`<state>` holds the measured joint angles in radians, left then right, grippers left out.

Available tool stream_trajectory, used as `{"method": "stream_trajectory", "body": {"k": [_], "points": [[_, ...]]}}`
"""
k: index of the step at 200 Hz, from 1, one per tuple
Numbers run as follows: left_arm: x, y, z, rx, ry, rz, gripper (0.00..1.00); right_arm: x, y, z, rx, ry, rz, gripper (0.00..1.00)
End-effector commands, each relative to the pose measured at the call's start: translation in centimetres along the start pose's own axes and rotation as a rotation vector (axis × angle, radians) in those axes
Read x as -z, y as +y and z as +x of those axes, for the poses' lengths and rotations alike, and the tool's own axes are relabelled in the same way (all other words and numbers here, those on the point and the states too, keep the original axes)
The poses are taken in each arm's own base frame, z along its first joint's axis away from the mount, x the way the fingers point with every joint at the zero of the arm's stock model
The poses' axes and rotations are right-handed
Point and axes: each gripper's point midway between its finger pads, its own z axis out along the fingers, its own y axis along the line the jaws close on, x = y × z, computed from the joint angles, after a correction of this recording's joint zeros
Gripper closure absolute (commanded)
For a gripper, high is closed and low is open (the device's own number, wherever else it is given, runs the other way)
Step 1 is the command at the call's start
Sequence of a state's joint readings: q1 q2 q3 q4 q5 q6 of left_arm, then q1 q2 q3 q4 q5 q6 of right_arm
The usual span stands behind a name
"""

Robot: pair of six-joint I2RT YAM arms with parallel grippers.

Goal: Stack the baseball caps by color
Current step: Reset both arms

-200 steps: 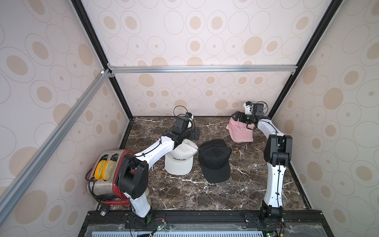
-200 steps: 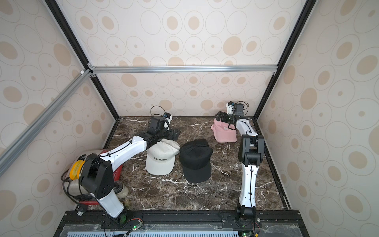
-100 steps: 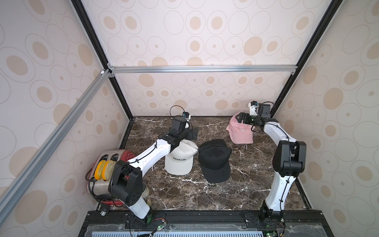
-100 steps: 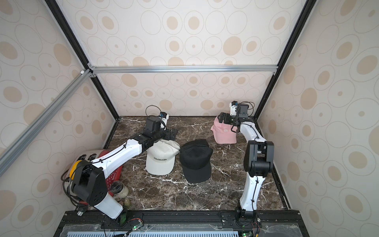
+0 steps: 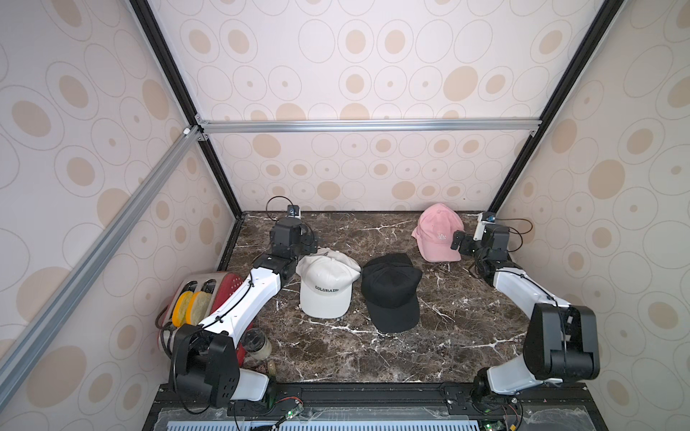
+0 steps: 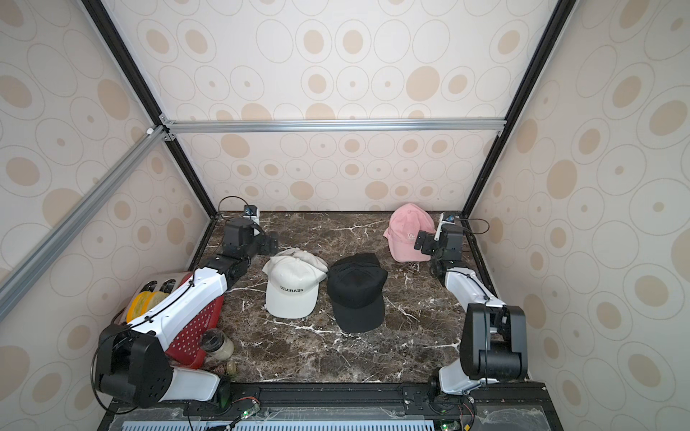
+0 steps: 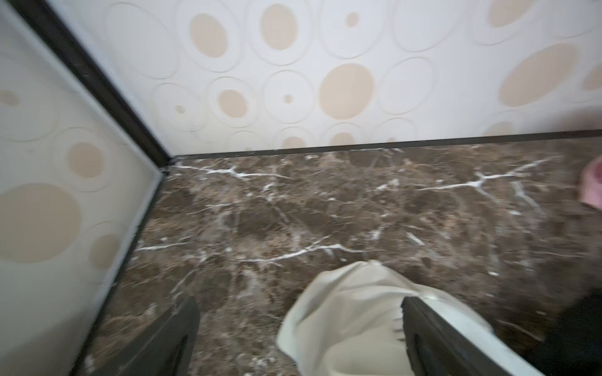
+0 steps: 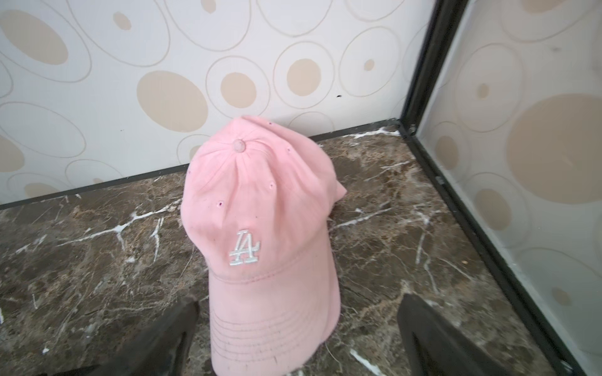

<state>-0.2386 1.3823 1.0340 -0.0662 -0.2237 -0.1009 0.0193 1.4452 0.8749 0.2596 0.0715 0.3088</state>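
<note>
Table: a dark brown marble top (image 5: 336, 358) with white veins, walled in by panels printed with circles.
Toaster: a red toaster (image 6: 198, 328) stands at the near left edge with two slices in its slots. The left arm partly hides it.
Jar: a small glass jar (image 6: 218, 343) stands just beside the toaster, under the left arm.
White caps: the white caps (image 5: 325, 289) lie left of centre on the table, brim toward the camera head and "COLORADO" on the front. More white cloth bulges behind the crown, so it is a pile, but I cannot tell how many.
Black caps: the black caps (image 5: 392, 294) lie just beside the white ones on their right, also brim toward the near edge. Crown folds are layered at the back.
Left gripper: the left gripper (image 5: 311, 242) is raised, just behind the white pile on its left. Its jaws are spread wide and grip nothing. The blurred wrist view shows the pile's rear cloth (image 7: 351, 309) between the fingers (image 7: 176, 341). Whether it touches them I cannot tell.
Pink caps: the pink caps (image 5: 437, 231) sit far right, near the back wall and apart from the black pile. The top one has a white "LA" logo, and a second pink edge peeks out beneath it.
Right gripper: the right gripper (image 5: 457, 240) is at the pink brim with its jaws wide. In the wrist view the brim (image 8: 270, 325) reaches in between the fingers (image 8: 433, 335), with marble showing on each side.
</note>
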Motion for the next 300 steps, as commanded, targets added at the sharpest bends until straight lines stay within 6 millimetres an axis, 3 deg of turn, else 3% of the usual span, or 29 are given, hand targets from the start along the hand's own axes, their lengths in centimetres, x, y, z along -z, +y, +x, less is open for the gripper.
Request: {"method": "stream_trajectory", "body": {"k": [1, 51, 73, 101, 125, 141, 173, 207, 219, 238, 274, 300], "points": [[-0.3, 1.7, 2.0, -0.076, 0.023, -0.001, 0.01, 2.2, -2.6, -1.6, 0.01, -0.135, 0.111, 0.0], [-2.4, 7.0, 8.9, -0.023, 0.12, -0.059, 0.01, 4.2, -5.0, 0.8, 0.04, -0.123, 0.232, 0.0], [-3.9, 9.2, 12.9, 0.011, 0.216, -0.143, 0.01, 5.1, -6.4, 2.0, 0.099, -0.143, 0.302, 0.0], [-5.1, 9.0, 15.3, 0.01, 0.245, -0.115, 0.01, 5.0, -7.7, 4.6, 0.158, -0.086, 0.356, 0.0], [-5.0, 8.9, 15.1, 0.018, 0.213, -0.109, 0.01, 5.0, -8.6, 6.4, 0.18, -0.031, 0.374, 0.0], [-4.4, 8.5, 13.2, 0.036, 0.065, -0.091, 0.01, 5.0, -8.8, 7.0, 0.185, -0.013, 0.372, 0.0], [-3.5, 6.8, 12.1, 0.057, -0.107, 0.003, 0.01, 5.7, -8.0, 8.3, 0.154, 0.013, 0.319, 0.0], [-4.2, 7.2, 14.2, 0.071, -0.109, -0.048, 0.01, 5.9, -7.6, 9.7, 0.127, 0.011, 0.284, 0.0], [-4.2, 8.9, 14.1, 0.114, -0.129, -0.152, 0.01, 5.7, -7.4, 10.4, 0.117, 0.019, 0.269, 0.0], [-4.0, 9.1, 14.3, 0.088, -0.104, -0.226, 0.01, 5.1, -6.2, 11.4, 0.124, -0.009, 0.186, 0.0], [-3.9, 9.1, 14.3, 0.089, -0.102, -0.227, 0.01, 4.8, -3.6, 10.1, 0.26, -0.135, 0.08, 0.01], [-3.9, 9.1, 14.3, 0.09, -0.101, -0.226, 0.01, 3.7, -2.6, 11.8, 0.291, -0.138, 0.016, 0.0]]}}
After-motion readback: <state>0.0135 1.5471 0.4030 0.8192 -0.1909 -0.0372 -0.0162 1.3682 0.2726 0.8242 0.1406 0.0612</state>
